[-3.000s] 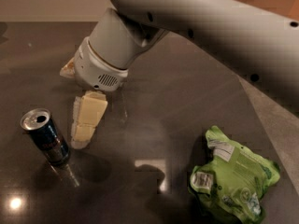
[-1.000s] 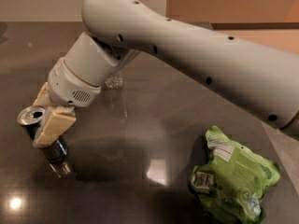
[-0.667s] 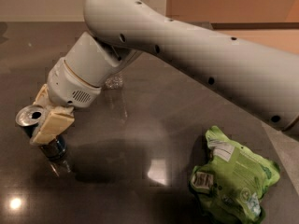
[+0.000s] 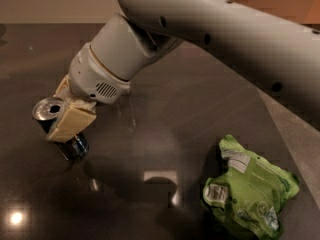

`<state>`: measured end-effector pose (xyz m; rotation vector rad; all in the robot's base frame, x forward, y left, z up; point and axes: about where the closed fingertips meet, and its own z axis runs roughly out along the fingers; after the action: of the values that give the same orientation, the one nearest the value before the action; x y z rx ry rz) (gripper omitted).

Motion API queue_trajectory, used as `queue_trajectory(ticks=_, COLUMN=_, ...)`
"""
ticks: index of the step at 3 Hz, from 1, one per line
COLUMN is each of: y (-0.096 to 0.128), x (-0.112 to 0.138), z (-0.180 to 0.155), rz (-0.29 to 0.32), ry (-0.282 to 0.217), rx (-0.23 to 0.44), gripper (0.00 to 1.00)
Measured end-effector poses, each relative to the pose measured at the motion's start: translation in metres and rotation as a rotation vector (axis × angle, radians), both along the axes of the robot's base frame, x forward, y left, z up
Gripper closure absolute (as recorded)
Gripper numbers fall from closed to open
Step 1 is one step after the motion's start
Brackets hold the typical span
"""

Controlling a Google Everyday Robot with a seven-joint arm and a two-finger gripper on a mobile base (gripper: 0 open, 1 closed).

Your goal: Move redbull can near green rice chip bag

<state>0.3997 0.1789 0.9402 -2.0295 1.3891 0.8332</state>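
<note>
The redbull can (image 4: 76, 145), dark blue with a silver top, is at the left of the dark table (image 4: 165, 134), tilted with its top leaning left. My gripper (image 4: 56, 116) is shut on its upper part; one cream finger (image 4: 72, 121) lies across the front of the can and the other shows behind it. The can's base looks slightly off the table. The green rice chip bag (image 4: 250, 194), lime green with white labels, lies crumpled at the lower right, well apart from the can.
My large white arm (image 4: 210, 29) spans the top of the view from the upper right. A faint clear plastic object (image 4: 128, 111) stands just right of the wrist. The table's right edge (image 4: 282, 116) runs diagonally, with lighter floor beyond.
The gripper, closed on the can, has shifted a little right and up, and the can has moved with it. The chip bag has not moved.
</note>
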Motion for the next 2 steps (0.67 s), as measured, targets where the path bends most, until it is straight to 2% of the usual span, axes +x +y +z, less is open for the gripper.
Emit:
queue_trajectory(ticks=1, y=-0.038, x=0.001, z=0.026, rz=-0.139, ry=-0.033, rx=-0.017, gripper=1.00)
queue_trajectory(ticks=2, y=-0.086, x=-0.003, z=0.049, rz=-0.298, ry=-0.065, rx=-0.033, gripper=1.00)
